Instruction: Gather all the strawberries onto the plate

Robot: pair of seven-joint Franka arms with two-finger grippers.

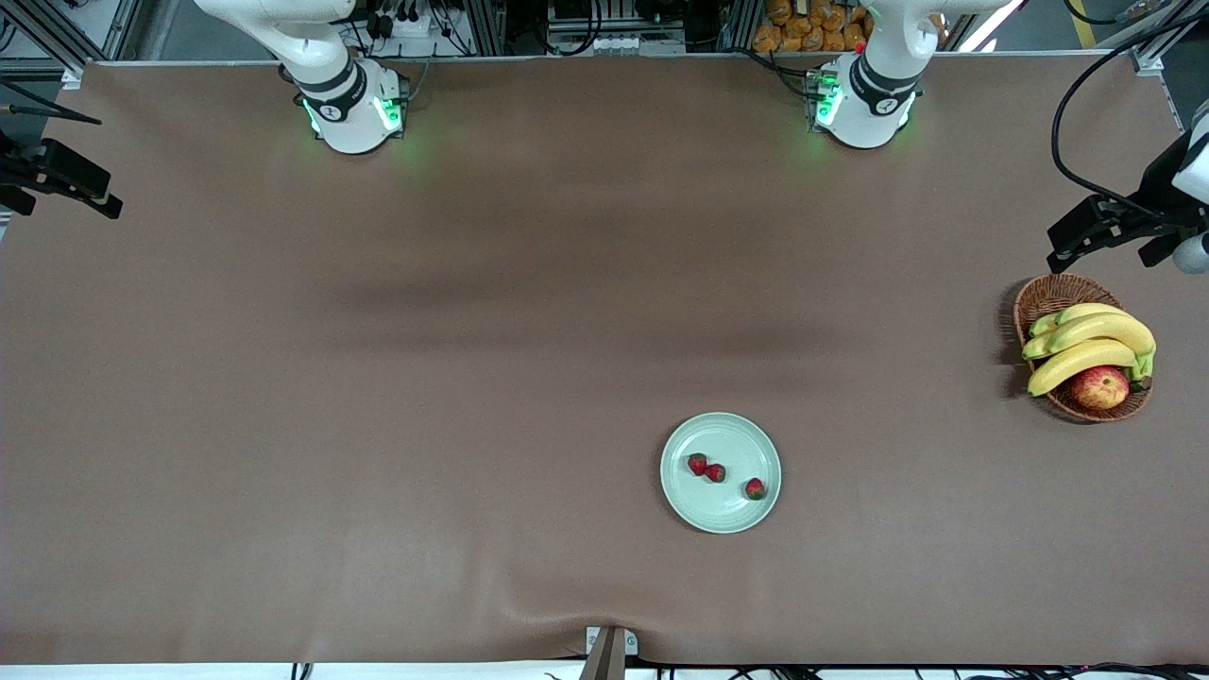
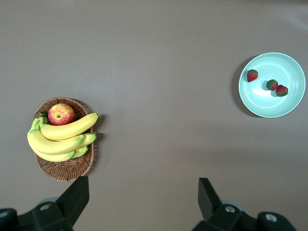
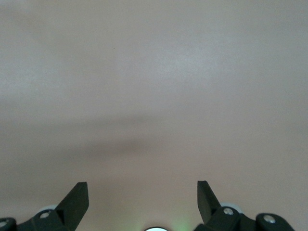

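Mint-green plate (image 1: 721, 434) holding three strawberries (image 1: 715, 472), left claw (image 2: 142, 199) and right claw (image 3: 143, 202) wide open, empty, at table ends.

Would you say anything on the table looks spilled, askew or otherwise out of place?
Nothing stands out: all three strawberries lie on the plate, the basket sits upright with its fruit inside, and both grippers, left and right, are open and empty.
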